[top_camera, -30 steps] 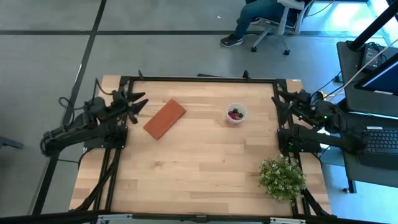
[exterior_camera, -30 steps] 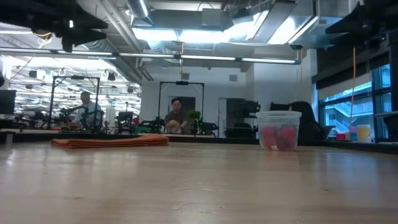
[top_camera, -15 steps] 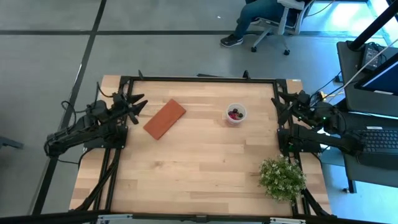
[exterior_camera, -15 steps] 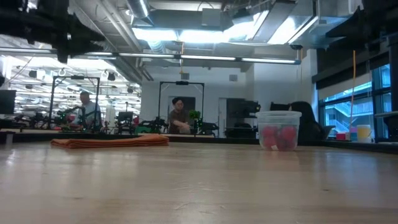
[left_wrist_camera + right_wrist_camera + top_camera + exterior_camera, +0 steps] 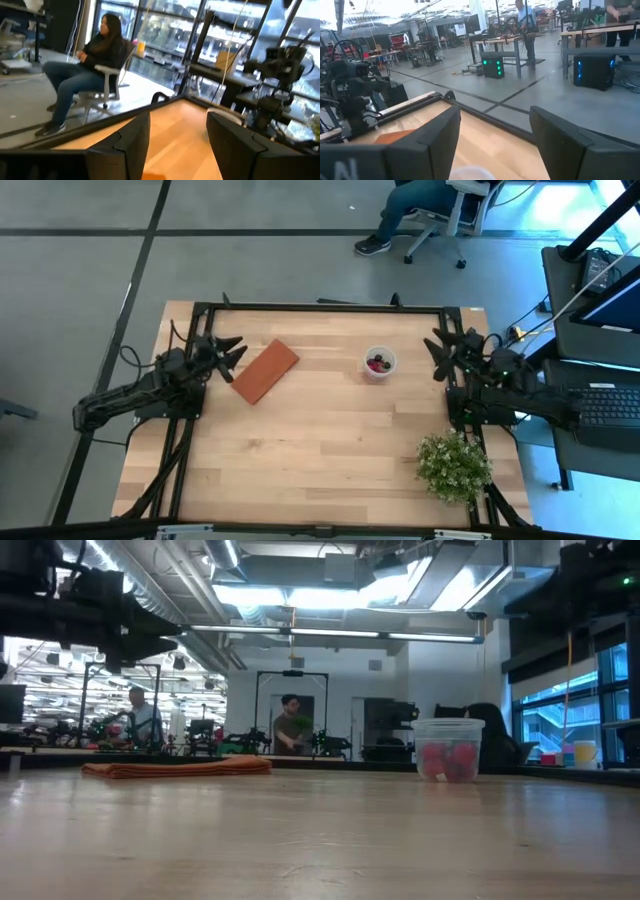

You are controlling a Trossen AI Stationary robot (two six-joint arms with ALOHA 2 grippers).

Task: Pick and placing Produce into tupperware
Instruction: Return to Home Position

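Observation:
The tupperware [image 5: 379, 363], a small whitish cup, stands upright on its base right of the table's middle, toward the far edge. Produce [image 5: 378, 363] lies inside it, and shows through the wall as red berries [image 5: 447, 761] in the low view. My left gripper [image 5: 232, 350] hovers open by the table's left edge, pointing level across the table, with nothing between its fingers [image 5: 131, 144]. My right gripper [image 5: 434, 346] hovers open by the right edge, facing the cup, whose rim [image 5: 470, 174] shows low between its fingers [image 5: 559, 145].
A flat orange-brown cloth [image 5: 265, 371] lies on the table just in front of my left gripper. A bushy green plant [image 5: 453, 466] stands at the near right corner. Bare wood [image 5: 320, 450] spreads between them. People are in the room beyond the table.
Both arms have sunk toward the table. My left gripper has come down and a little toward the orange cloth. My right gripper has come down and a little toward the cup. Both stay open, and the cup and cloth have not moved.

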